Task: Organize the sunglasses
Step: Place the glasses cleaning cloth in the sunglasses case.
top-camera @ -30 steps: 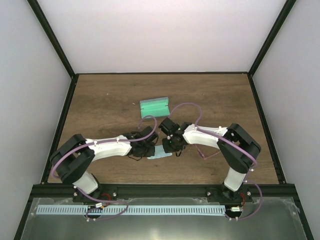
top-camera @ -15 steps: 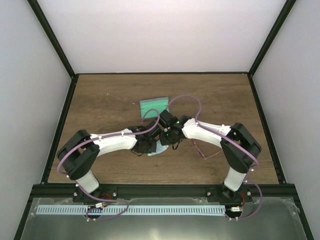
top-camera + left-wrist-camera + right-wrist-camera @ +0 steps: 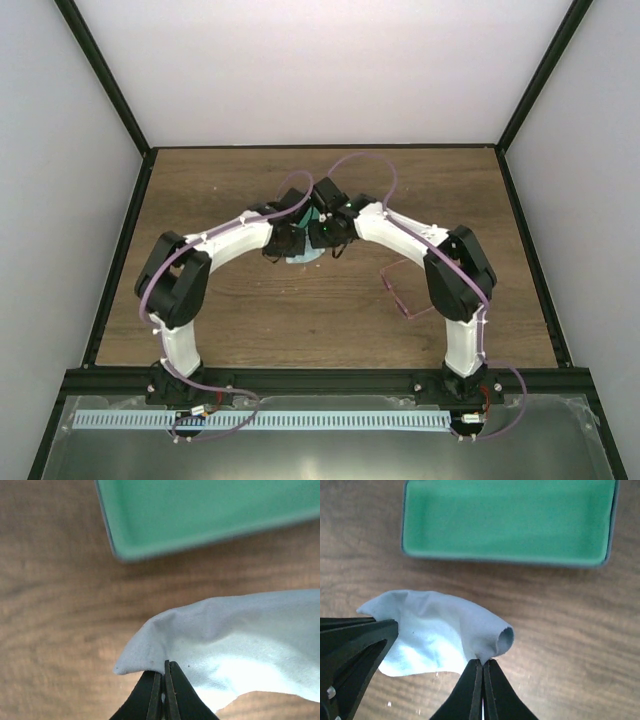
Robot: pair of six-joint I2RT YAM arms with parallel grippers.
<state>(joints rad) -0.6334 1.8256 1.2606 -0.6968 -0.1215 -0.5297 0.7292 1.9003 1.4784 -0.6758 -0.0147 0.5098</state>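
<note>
Both grippers hold the small light-blue cloth [image 3: 437, 630] just above the table, in front of the open grey-blue case with green inside [image 3: 507, 522]. My left gripper [image 3: 164, 669] is shut on the cloth's [image 3: 240, 630] left corner; the case [image 3: 200, 515] lies just beyond. My right gripper [image 3: 483, 665] is shut on a bunched fold of its right edge. In the top view the two grippers, left [image 3: 283, 243] and right [image 3: 328, 238], meet at mid-table and cover the case, with the cloth [image 3: 302, 257] hanging under them. The pink-purple sunglasses [image 3: 396, 292] lie on the table beside the right arm, held by nothing.
The wooden table [image 3: 220, 300] is fenced by black frame posts and white walls. The left gripper's black fingers [image 3: 355, 645] show at the left of the right wrist view, close to the right gripper.
Both arms have stretched away from the near edge toward mid-table, carrying the cloth between them up to the case. The sunglasses have stayed where they were.
</note>
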